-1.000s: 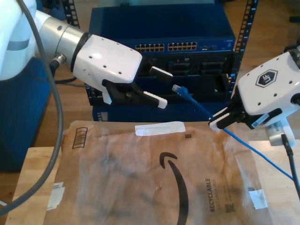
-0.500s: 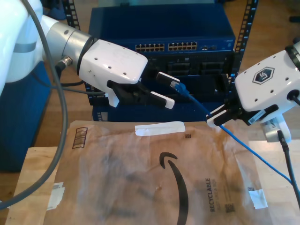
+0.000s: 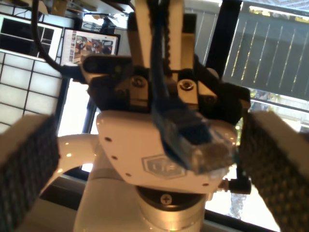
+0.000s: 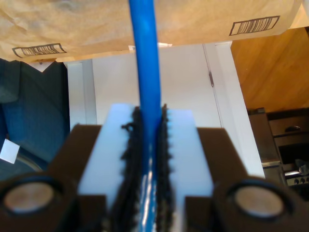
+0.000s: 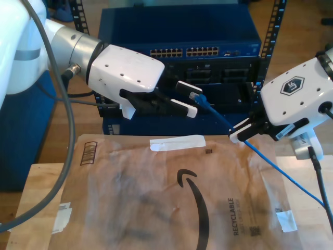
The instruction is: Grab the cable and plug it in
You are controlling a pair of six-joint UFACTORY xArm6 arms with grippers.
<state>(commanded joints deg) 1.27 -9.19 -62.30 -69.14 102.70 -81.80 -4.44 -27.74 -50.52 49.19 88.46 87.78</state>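
You see a smooth, glossy bright blue cable point(image 5: 223, 121) with a translucent plastic plug point(image 3: 212, 153), creased matt brown paper mailer point(image 5: 171, 203), glossy white plastic gripper shells point(image 5: 125, 70).

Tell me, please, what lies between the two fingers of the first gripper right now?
The cable's translucent plug sits in the gap of my first gripper, touching neither finger; the first wrist view shows this. My second gripper holds the cable further back.

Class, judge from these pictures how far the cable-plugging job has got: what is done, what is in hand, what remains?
Done: my second gripper is shut on the cable, holding it off the table. In hand: the plug sits between the open fingers of my first gripper, not yet pinched. Left: gripping the plug and pushing it into a port on the blue switch.
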